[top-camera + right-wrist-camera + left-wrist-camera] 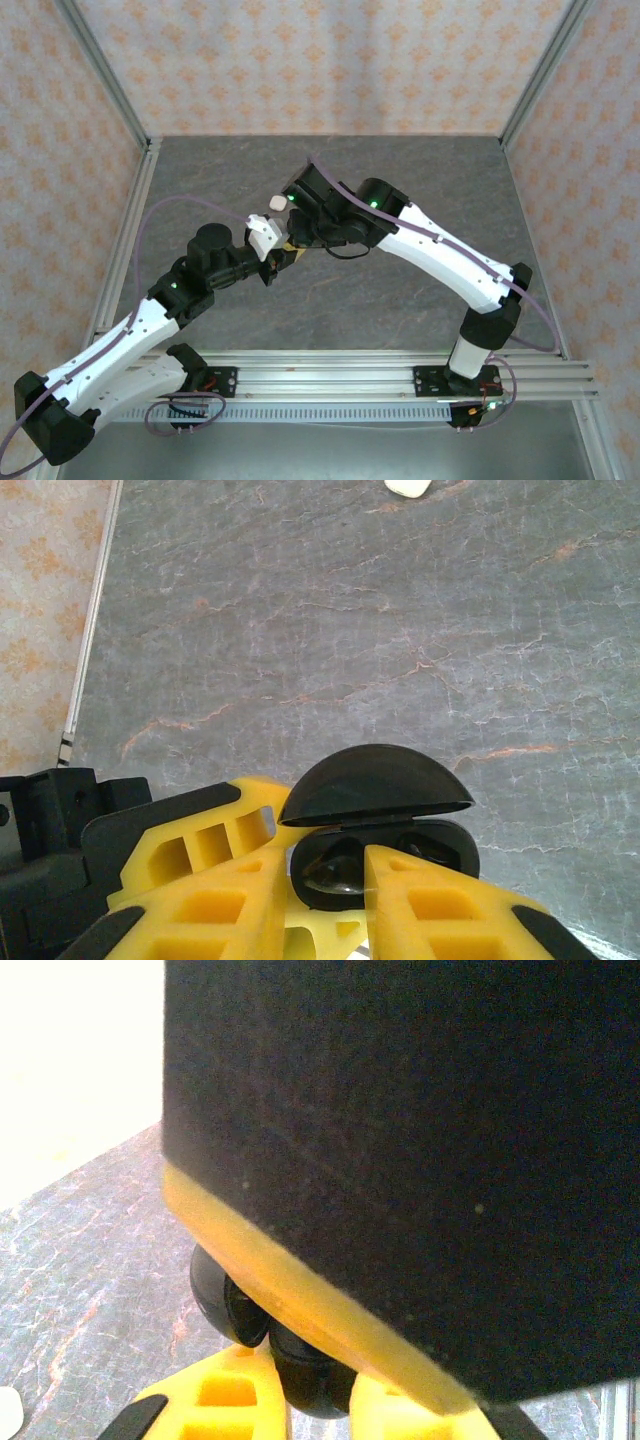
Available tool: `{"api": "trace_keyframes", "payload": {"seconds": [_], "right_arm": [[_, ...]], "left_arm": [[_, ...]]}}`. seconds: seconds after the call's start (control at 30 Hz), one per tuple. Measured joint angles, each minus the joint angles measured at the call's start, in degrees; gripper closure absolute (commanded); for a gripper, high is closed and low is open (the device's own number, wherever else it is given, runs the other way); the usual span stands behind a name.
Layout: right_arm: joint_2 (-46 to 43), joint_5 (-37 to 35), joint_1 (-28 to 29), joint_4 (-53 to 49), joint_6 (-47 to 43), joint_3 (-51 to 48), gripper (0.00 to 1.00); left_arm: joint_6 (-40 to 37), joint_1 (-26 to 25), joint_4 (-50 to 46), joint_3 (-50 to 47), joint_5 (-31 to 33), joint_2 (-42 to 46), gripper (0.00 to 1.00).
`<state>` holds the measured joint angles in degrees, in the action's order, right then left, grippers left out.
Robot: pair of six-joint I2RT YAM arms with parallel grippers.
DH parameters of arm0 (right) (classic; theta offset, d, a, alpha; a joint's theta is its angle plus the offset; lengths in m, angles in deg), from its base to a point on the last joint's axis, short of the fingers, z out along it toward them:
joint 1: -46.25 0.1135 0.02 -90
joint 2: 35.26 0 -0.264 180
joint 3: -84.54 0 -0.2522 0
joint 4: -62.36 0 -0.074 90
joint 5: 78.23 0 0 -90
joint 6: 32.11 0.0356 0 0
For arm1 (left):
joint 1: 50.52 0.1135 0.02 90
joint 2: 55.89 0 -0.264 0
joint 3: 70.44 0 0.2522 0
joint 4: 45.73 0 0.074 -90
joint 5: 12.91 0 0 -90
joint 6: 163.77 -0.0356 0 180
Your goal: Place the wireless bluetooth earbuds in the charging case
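Right tool point(320, 825) narrow, grip unclear, hovering at open black case point(375, 780); left tool point(300, 1380) clamping it. Likely seating black earbud point(335, 875); needing gentle press.

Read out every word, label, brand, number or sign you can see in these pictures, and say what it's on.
None: no readable text anywhere.
Black case: plain, no marking.
White case: too small to tell.
Arms: no label to be seen.
Table: stone veining, no writing.
Wall: repeated ornament, no letters.
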<state>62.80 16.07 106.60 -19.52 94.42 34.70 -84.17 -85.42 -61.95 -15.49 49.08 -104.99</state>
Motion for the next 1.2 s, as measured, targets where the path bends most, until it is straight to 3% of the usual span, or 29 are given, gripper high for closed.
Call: {"api": "trace_keyframes", "payload": {"seconds": [0.5,0.67,0.83,1.1,1.2], "right_arm": [[-5.0,-4.9,-1.2,0.0,-2.8,0.8,0.67],[-11.7,-5.9,-8.2,0.7,-3.5,-5.7,0.67],[-15.1,-2.6,-18.9,5.0,-3.8,-20.0,0.69],[-6.2,6.9,-27.8,13.9,-4.1,-33.3,0.70],[-1.0,9.4,-29.4,16.8,-4.2,-33.7,0.64]], "left_arm": [[0.0,0.0,-0.5,0.0,0.0,1.4,1.00],[0.0,0.0,-1.0,0.0,0.0,1.8,1.00],[0.9,0.0,-1.1,-0.1,0.0,1.8,1.00],[3.1,0.0,-1.1,-1.7,0.0,1.2,1.00],[3.5,0.0,-0.9,-2.0,0.0,0.6,1.00]]}}
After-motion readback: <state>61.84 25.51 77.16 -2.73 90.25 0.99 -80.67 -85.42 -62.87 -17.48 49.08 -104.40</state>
